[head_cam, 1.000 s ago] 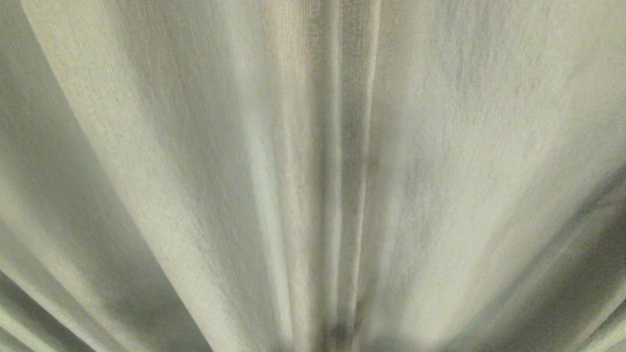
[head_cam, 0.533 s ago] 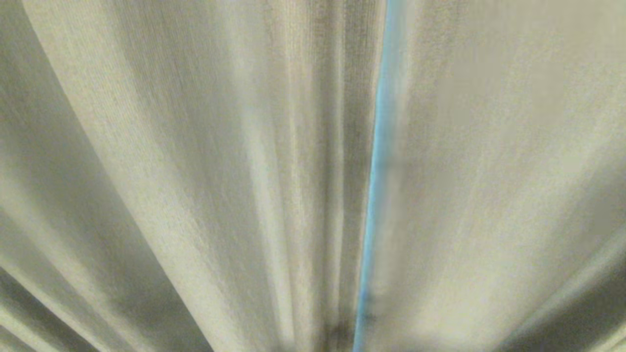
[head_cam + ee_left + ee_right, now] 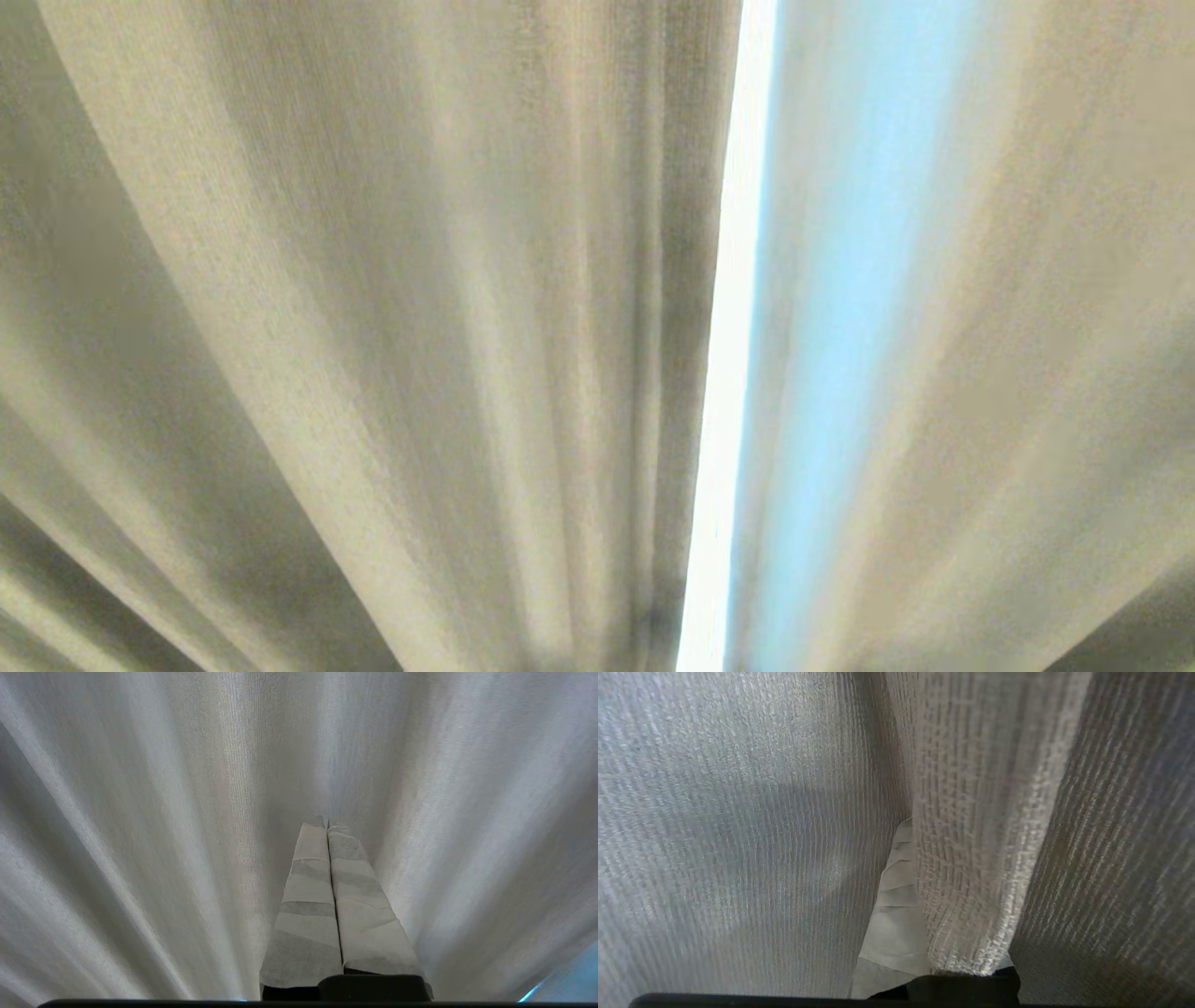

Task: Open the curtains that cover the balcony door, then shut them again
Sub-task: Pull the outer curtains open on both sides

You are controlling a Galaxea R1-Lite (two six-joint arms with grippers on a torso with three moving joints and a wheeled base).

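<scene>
No writing, label or brand can be read anywhere, and no container shows; woven cloth fills all three views. In the head view the curtains [image 3: 373, 308] hang in pale beige-grey pleats very close to the camera, and a bright vertical gap [image 3: 733, 336] splits them right of centre, white along its left edge. Beside it runs a blurred pale-blue band [image 3: 859, 308], and the right-hand panel [image 3: 1046, 355] is smeared. A second ago the cloth was closed across the whole view; half a second ago only a thin blue line showed at the seam, and that slit is now much wider and brighter. The balcony door cannot be made out through the gap, only glare. In the left wrist view the left gripper [image 3: 327, 823] points at the pleated cloth with its two paper-wrapped fingers [image 3: 308, 896] pressed together, closed on nothing, tips at or just short of the fabric. In the right wrist view the right gripper [image 3: 909, 826] is mostly hidden behind a fold of coarse weave [image 3: 971, 858] draped over one wrapped finger [image 3: 896, 924]; its fingers are closed, but whether cloth is pinched between them cannot be told.
</scene>
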